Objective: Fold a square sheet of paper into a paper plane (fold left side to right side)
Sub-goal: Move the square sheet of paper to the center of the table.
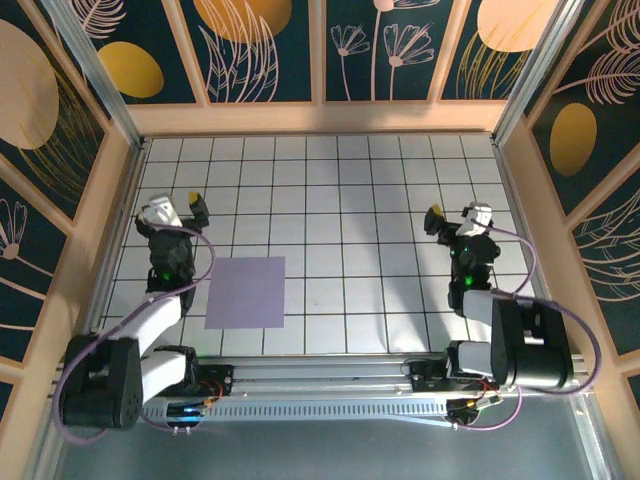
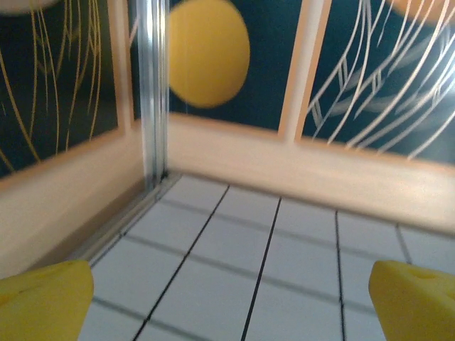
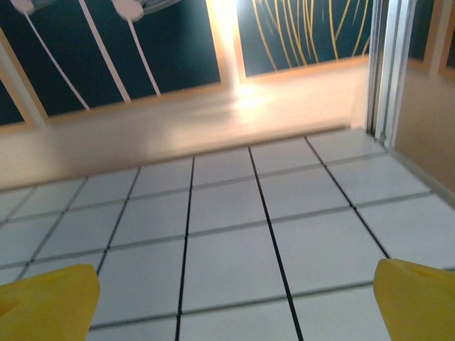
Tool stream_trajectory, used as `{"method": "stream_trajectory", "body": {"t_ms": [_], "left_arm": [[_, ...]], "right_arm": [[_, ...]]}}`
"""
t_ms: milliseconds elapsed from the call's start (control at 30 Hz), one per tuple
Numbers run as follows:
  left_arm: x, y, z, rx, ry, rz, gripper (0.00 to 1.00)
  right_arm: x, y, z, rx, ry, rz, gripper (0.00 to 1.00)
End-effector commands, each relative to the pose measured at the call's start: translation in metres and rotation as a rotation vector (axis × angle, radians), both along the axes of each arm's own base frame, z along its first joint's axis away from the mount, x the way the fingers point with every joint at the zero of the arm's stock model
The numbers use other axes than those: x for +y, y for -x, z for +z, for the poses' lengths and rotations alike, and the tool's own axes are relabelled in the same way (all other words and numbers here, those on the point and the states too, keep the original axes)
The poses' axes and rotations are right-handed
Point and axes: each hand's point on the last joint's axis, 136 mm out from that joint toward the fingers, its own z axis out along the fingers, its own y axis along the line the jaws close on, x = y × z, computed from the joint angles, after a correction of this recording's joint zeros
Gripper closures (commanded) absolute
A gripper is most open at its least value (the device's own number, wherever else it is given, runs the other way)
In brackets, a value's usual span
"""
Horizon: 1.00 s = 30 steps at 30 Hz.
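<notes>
The square sheet of paper (image 1: 245,292), plain lavender, lies flat and unfolded on the gridded table, near the front left. My left gripper (image 1: 176,203) hovers open just behind the sheet's far left corner, apart from it. In the left wrist view its yellow fingertips (image 2: 43,302) stand wide with only bare tiles between them. My right gripper (image 1: 457,212) is open at the right side of the table, far from the sheet. Its yellow fingertips (image 3: 419,298) are spread over bare tiles too. The paper plane is out of view.
The white gridded table (image 1: 340,200) is boxed in by wooden walls (image 1: 320,118) with dark floral panels. A metal post (image 2: 153,92) stands in the back left corner, close to the left gripper. Another post (image 3: 387,64) stands at the back right.
</notes>
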Motion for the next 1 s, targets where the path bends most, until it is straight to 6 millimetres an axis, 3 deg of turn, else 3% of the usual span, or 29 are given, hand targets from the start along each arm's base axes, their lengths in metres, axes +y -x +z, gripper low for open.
{"method": "stream_trajectory", "body": {"t_ms": [0, 67, 233, 467, 633, 833, 967], "left_arm": [[0.000, 0.004, -0.018, 0.201, 0.152, 0.008, 0.01], [-0.010, 0.008, -0.022, 0.256, 0.251, -0.030, 0.01], [-0.060, 0.023, -0.046, 0.463, 0.398, -0.273, 0.01], [-0.127, 0.074, -0.094, 0.741, 0.655, -0.530, 0.01], [-0.174, 0.110, -0.126, 0.903, 0.710, -0.638, 0.02], [-0.200, 0.137, -0.168, 1.083, 0.713, -0.667, 0.02], [-0.206, 0.138, -0.186, 1.132, 0.720, -0.654, 0.02]], "right_arm": [[0.001, 0.003, -0.001, 0.087, -0.103, -0.005, 0.01], [0.004, 0.008, 0.000, 0.126, -0.165, -0.001, 0.01], [0.028, 0.024, -0.006, 0.267, -0.352, 0.099, 0.01], [0.065, 0.046, -0.019, 0.446, -0.525, 0.260, 0.02], [0.078, 0.050, -0.029, 0.520, -0.562, 0.299, 0.06], [0.082, 0.047, -0.033, 0.566, -0.534, 0.283, 0.06], [0.082, 0.046, -0.032, 0.570, -0.514, 0.275, 0.06]]}}
